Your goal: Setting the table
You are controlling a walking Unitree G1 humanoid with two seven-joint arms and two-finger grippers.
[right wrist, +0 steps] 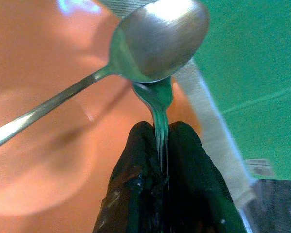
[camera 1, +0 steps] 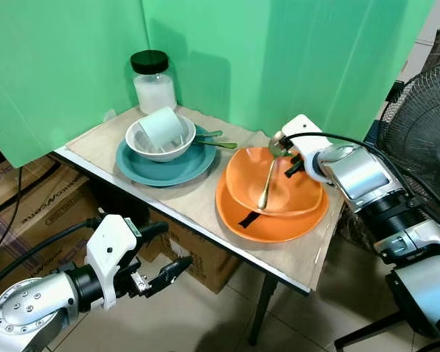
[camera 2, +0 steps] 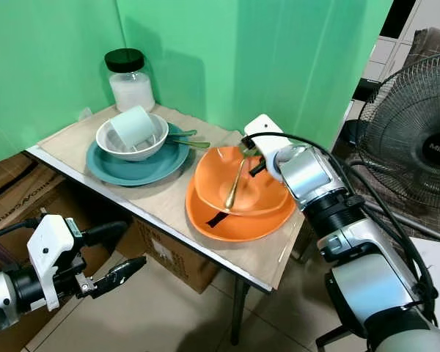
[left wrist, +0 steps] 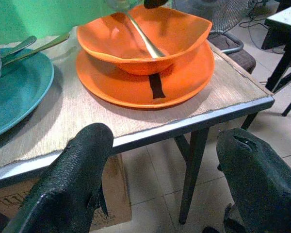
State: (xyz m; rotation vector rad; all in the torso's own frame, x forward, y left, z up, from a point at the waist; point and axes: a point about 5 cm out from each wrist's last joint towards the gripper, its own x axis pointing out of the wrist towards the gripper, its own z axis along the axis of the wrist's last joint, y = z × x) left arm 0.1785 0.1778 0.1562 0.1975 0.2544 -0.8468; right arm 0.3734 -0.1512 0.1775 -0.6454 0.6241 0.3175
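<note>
My right gripper (right wrist: pixel 157 145) is squeezed shut on the thin handle of a utensil, whose end lies under the round end of a spoon (camera 1: pixel 268 176). In the left eye view the spoon sits just right of the middle of the picture. It leans down into the orange bowl (camera 1: pixel 275 183), with its handle end low in the bowl and its round end up at the far rim. The orange bowl sits on an orange plate (camera 1: pixel 271 216) near the right end of the table (camera 1: pixel 198 202). There is a black strip on the plate's front edge. To the left is a blue plate (camera 1: pixel 165 165) with a white bowl (camera 1: pixel 160 139) on it, and a pale cup (camera 1: pixel 161 126) lies tipped over inside that bowl. Two more spoons (camera 1: pixel 216 141) lie on the blue plate's right rim. A jar with a black lid (camera 1: pixel 153 79) stands behind, by the green cloth (camera 1: pixel 279 51). My left gripper (camera 1: pixel 165 253) is held in the lower left, in front of the table edge and higher than the table top, with its fingers spread apart and nothing in them.
</note>
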